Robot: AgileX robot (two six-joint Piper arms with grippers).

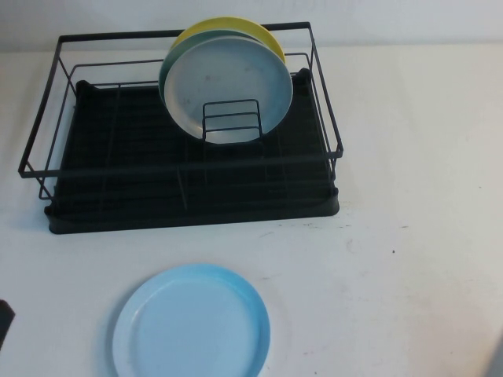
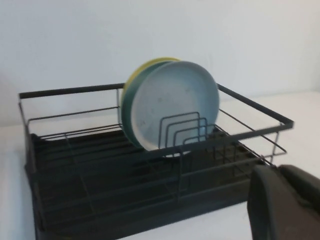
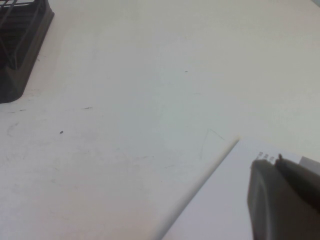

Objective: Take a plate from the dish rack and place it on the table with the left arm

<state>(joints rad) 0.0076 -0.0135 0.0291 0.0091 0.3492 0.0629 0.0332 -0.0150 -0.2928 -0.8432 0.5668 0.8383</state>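
The light sky-blue plate (image 1: 191, 323) lies flat on the off-white table (image 1: 393, 259), in front of the black wire dish rack (image 1: 181, 169). My left gripper (image 2: 277, 170) is shut and empty. It hangs fairly high over the table at the front left, facing the rack (image 2: 100, 175), apart from the plate. Only a dark corner of the left arm (image 1: 4, 322) shows in the high view. My right gripper (image 3: 275, 160) is shut and empty, near the table's front right edge.
A pale grey-white plate (image 1: 228, 90) stands upright in the rack's small wire holder, with a teal plate (image 1: 167, 67) and a yellow plate (image 1: 228, 27) behind it. The rack's corner (image 3: 20, 45) shows in the right wrist view.
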